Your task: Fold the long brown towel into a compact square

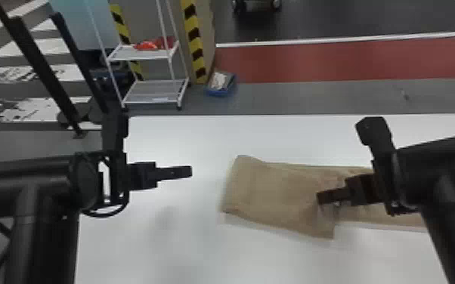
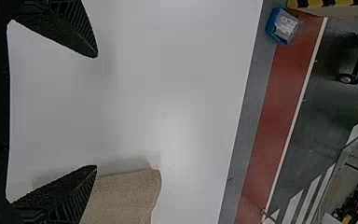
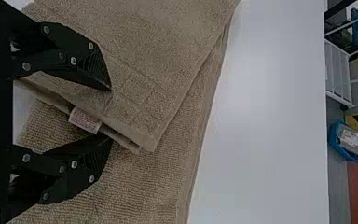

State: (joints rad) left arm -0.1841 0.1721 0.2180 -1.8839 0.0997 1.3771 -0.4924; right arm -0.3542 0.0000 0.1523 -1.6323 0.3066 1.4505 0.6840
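My right gripper (image 1: 319, 198) is closing, fingers parted about the free edge of the upper layer of the brown towel (image 1: 272, 189), beside a white label (image 3: 85, 120); my left gripper (image 1: 191, 171), open, is over the white table (image 1: 155, 241), left of the towel. Nappy in texture, the towel lies doubled at its left end, the flap askew, its near corner jutting beyond the layer beneath

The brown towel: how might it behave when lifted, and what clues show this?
The towel would probably droop rather than stay stiff, since it lies folded over itself. Its rough, looped surface suggests it won't slip easily. The top layer might unfold, as its edge looks loose.
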